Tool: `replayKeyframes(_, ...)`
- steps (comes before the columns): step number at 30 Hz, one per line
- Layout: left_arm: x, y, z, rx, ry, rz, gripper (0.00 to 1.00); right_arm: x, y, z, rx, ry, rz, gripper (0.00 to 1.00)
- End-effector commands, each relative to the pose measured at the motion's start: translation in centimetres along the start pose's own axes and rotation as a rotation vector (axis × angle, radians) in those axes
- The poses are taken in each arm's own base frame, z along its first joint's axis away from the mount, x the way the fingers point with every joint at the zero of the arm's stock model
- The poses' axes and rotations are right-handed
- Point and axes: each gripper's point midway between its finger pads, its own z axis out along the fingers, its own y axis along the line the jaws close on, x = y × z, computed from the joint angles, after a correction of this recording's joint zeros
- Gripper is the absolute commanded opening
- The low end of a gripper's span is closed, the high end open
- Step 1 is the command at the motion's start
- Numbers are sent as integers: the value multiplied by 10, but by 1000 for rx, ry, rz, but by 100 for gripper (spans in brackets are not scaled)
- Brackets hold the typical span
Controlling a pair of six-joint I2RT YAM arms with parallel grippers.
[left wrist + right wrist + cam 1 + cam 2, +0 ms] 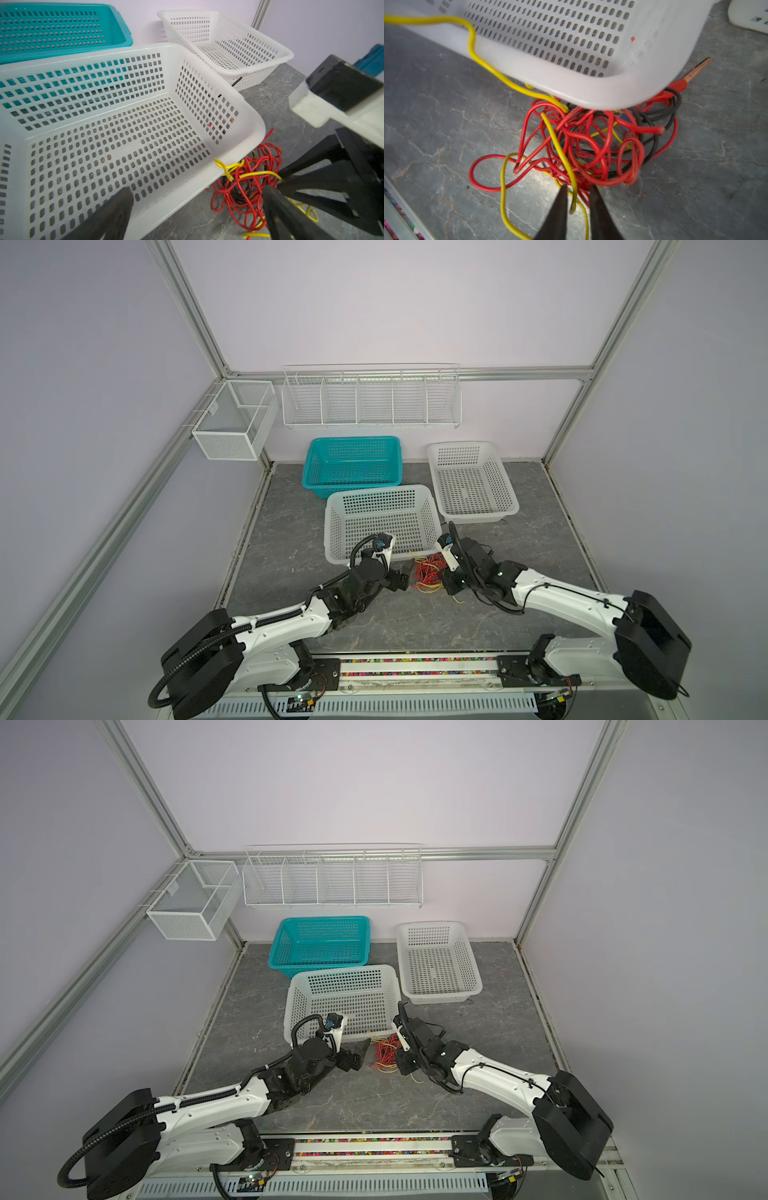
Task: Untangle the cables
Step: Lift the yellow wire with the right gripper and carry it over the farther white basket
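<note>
The cables lie in a tangled heap on the grey table, against the near corner of a white basket. Most are red, a few are black and there are yellow strands. A bare copper end sticks out past the basket's corner. My right gripper is at the heap's right edge, jaws narrowed onto yellow and red strands. My left gripper stands wide open at the heap's left edge, one finger before the basket rim, the other against the cables.
A teal basket stands behind the near white one. A second white basket sits at the back right. A wire rack hangs on the back wall and a mesh box on the left wall. Frame posts bound the table.
</note>
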Motion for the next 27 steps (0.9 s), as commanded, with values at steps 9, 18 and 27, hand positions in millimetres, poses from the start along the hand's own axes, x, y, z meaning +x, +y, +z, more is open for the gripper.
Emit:
replayKeyframes(9,0,2,-1,-16,0,-2,97,-52,22,-53,-30,-166,-79,6)
replayKeyframes(18,-12,-7,2,14,-21,13,98,-96,33,-118,-86,-413,-75,6)
replayKeyframes(27,-46,-25,-19,125,-123,45,99,-110,29,-120,-35,-431,-104,6)
